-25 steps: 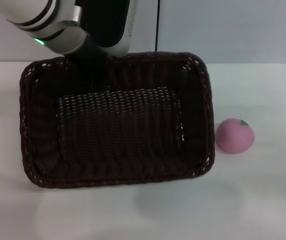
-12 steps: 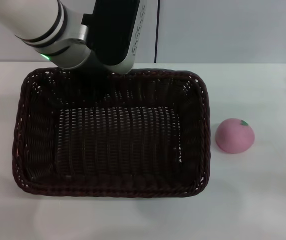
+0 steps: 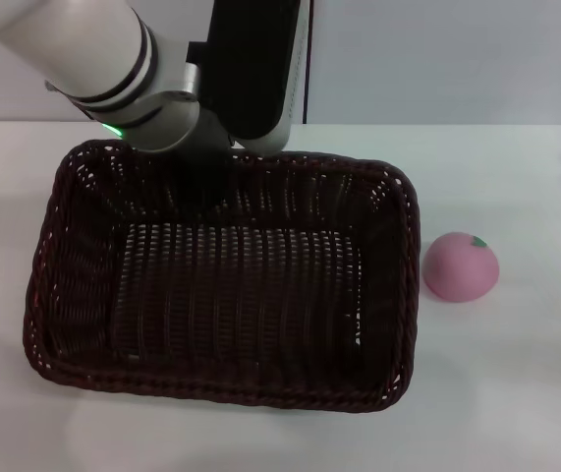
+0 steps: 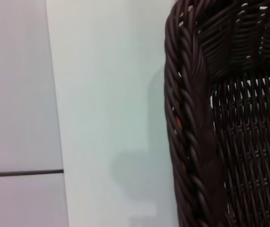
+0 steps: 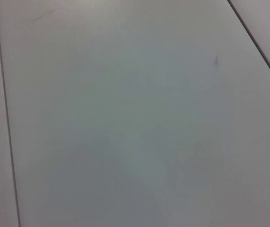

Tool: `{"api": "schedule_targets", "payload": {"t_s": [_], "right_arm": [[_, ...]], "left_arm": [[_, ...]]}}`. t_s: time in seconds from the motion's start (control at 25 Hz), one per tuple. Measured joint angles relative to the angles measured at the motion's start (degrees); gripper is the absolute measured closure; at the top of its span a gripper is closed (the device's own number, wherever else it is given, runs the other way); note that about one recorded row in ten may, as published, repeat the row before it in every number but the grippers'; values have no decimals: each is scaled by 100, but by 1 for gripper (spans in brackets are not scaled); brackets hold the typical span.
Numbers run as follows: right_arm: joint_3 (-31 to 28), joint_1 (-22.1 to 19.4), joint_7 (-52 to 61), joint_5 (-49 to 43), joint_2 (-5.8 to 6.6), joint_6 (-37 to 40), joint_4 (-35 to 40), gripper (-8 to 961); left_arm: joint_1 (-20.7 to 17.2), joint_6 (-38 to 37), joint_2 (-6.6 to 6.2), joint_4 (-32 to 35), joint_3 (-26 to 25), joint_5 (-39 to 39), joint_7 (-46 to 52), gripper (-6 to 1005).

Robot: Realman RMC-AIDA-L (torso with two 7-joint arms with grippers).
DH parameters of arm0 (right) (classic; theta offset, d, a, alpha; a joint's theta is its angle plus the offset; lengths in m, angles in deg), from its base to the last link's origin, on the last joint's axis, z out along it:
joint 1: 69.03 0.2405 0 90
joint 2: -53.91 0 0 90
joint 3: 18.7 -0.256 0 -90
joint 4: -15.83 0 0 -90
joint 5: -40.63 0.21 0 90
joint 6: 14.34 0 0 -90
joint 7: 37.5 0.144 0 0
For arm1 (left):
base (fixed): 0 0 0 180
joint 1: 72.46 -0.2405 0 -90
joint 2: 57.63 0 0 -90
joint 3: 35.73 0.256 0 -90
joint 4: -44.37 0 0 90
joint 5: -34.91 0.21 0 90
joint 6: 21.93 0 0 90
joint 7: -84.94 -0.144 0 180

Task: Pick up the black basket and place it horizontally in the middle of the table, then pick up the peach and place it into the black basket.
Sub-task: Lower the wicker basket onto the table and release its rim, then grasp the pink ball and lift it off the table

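The black basket [image 3: 211, 389] lies flat on the white table [image 3: 516, 393], long side across my view, left of the middle. It holds nothing. My left gripper [image 3: 209, 165] is at the basket's far rim, left of that rim's middle, under the arm's dark wrist housing. The left wrist view shows the basket's braided rim [image 4: 191, 132] and slotted wall up close over the table. The pink peach [image 3: 461, 265], with its green leaf up, sits on the table just right of the basket, apart from it. My right gripper is out of view.
A grey wall with a dark vertical seam [image 3: 308, 79] stands behind the table's far edge. The right wrist view shows only a plain grey panel [image 5: 135, 113]. White tabletop shows in front of the basket and around the peach.
The basket, tilted with its far rim raised a second ago, now lies flat and has turned slightly. My left arm has moved right and a little toward me. The peach has not moved.
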Motion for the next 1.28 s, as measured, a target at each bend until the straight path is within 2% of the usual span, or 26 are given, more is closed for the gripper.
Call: {"api": "schedule_targets", "payload": {"t_s": [0.32, 0.52, 0.76, 0.84, 0.96, 1.12, 1.2, 1.28], "right_arm": [[31, 14, 0, 0, 0, -71, 4, 235], [31, 18, 1, 0, 0, -71, 12, 235], [23, -43, 12, -2, 14, -23, 134, 235], [89, -144, 153, -243, 109, -83, 360, 235], [101, -315, 896, -1072, 413, -364, 871, 235], [30, -571, 2584, -2335, 839, -865, 2065, 236], [-147, -641, 3657, -3287, 982, -1084, 2880, 236], [-561, -622, 4949, -4681, 1030, -1167, 3889, 236]], "left_arm": [[-26, 81, 1, -22, 68, 169, 62, 641], [-32, 272, -4, -1, 13, 161, 65, 400], [-213, 803, -32, 272, -339, -157, 107, 348], [-383, 1036, -40, 458, -587, -425, 154, 331], [-1073, 1796, -56, 959, -968, -1335, 115, 305], [-2452, 3252, -86, 1383, -1099, -3278, -509, 329], [-3099, 3754, -86, 1370, -1140, -4389, -937, 341], [-3653, 4015, -79, 1249, -1158, -5456, -1461, 353]]}}
